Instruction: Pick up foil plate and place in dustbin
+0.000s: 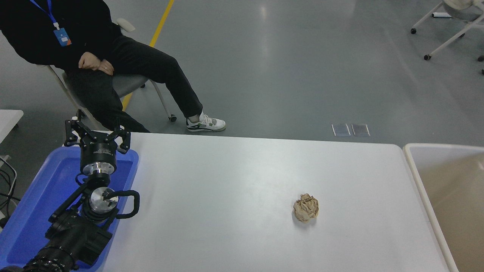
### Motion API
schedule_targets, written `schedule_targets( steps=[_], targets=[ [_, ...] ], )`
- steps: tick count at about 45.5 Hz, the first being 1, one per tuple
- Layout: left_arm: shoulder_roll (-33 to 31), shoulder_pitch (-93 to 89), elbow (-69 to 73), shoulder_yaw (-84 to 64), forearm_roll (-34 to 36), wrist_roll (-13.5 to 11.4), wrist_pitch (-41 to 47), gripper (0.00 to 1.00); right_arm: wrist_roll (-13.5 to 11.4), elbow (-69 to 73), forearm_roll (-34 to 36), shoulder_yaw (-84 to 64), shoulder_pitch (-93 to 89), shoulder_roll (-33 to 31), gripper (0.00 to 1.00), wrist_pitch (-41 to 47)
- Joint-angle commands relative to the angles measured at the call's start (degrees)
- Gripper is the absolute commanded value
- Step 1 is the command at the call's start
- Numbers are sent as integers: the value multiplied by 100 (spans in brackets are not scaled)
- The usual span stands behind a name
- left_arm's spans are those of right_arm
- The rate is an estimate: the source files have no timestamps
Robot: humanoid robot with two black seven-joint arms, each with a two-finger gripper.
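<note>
Left gripper over blue tray, fingers wide and empty, label unreadable; dustbin far right.

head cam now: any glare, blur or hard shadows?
Head view: sharp throughout, no motion blur; soft overhead light. Pale glare streaks on the grey floor, a mild sheen on the white table. The paper ball casts only a faint, short shadow. The left gripper over the blue tray is crisp; the dustbin is cut off at right.
</note>
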Motion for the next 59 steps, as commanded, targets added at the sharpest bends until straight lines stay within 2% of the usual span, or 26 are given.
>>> schedule_targets(
  steps=[1,18,29,50,53,59],
  targets=[
    [0,0,0,-1,0,0,0,99,149,-891,-4,552,-1006,705,0,9],
    [0,0,0,8,0,0,0,99,228,-900,-13,1607,-1736,1109,0,9],
    [0,0,0,-1,0,0,0,99,501,-900,13,1730,-1991,1417,0,-35],
    [0,0,0,-1,0,0,0,99,659,-909,13,2143,-2316,1540,0,-53],
    [0,0,0,-1,-9,0,0,99,659,-909,22,2187,-2360,1540,5,-27],
    [0,0,0,-1,0,0,0,99,659,-918,13,2214,-2395,1531,28,-9]
  ],
)
